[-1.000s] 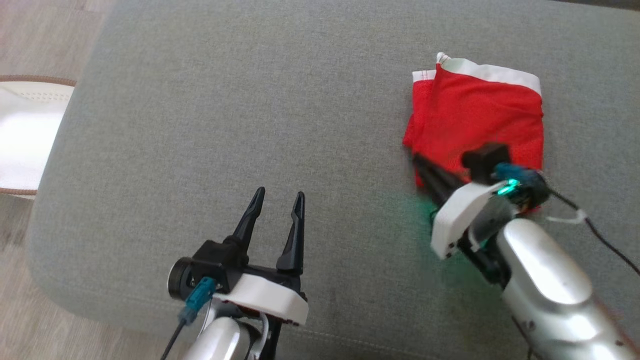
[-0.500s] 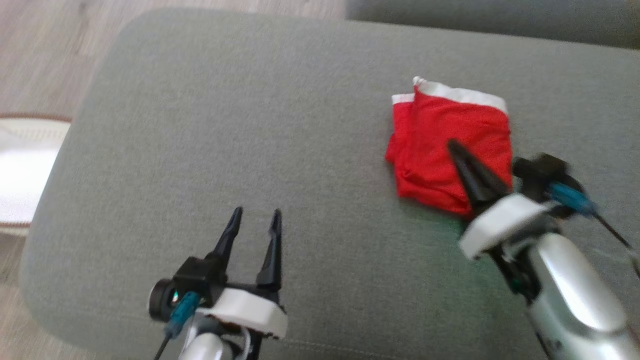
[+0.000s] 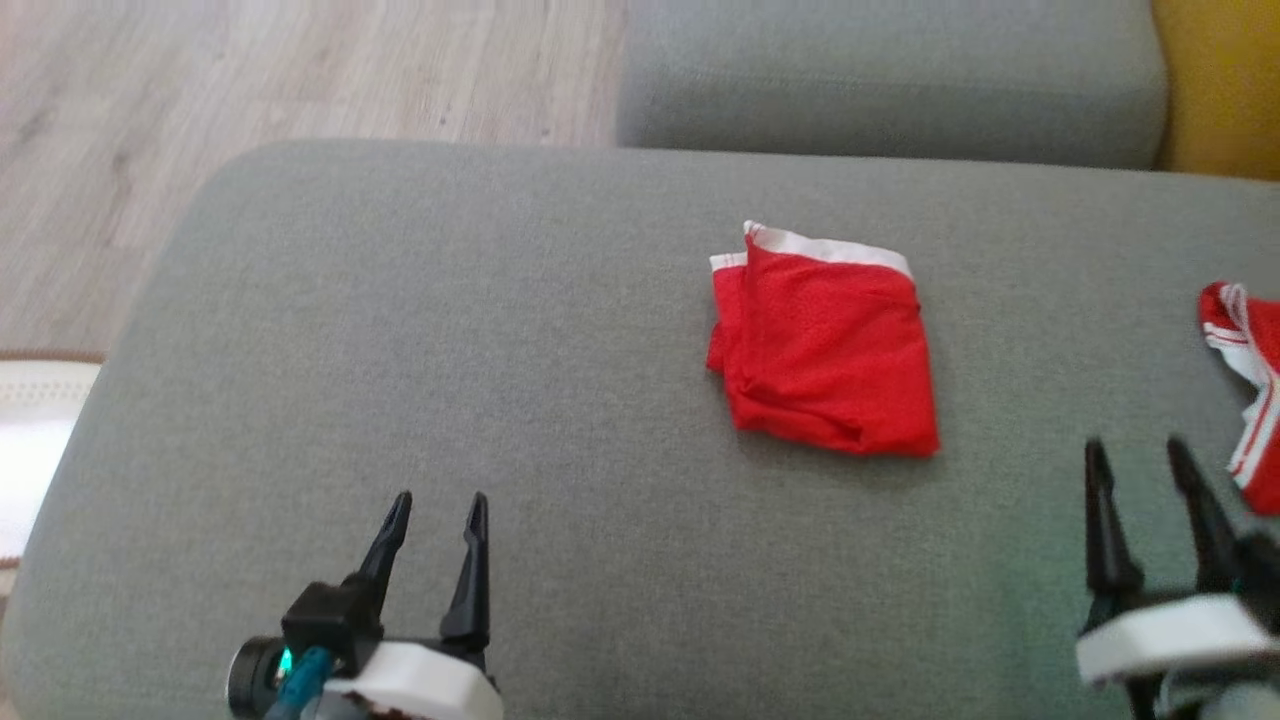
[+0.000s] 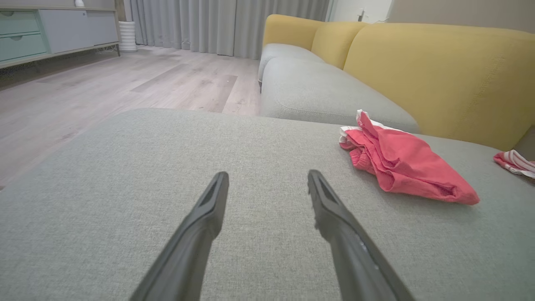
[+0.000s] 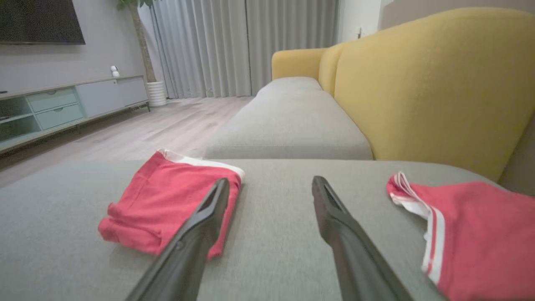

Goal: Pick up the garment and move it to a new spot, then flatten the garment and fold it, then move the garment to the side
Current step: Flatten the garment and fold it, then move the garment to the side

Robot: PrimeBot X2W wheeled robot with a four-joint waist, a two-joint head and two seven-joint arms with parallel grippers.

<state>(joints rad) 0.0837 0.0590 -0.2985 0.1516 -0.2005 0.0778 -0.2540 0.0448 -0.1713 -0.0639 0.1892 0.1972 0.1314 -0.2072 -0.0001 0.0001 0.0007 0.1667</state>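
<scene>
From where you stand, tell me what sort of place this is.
Most likely a home living room: a grey and yellow sofa, a TV on the wall above a low cabinet, and floor-length curtains.

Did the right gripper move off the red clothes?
Yes. The right gripper has moved off the folded red garment, to the right; grey cushion now lies between them.

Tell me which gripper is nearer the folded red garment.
Right. The right gripper stands open just off the folded red garment's near right corner; the left gripper is farther away, off its near left side.
</scene>
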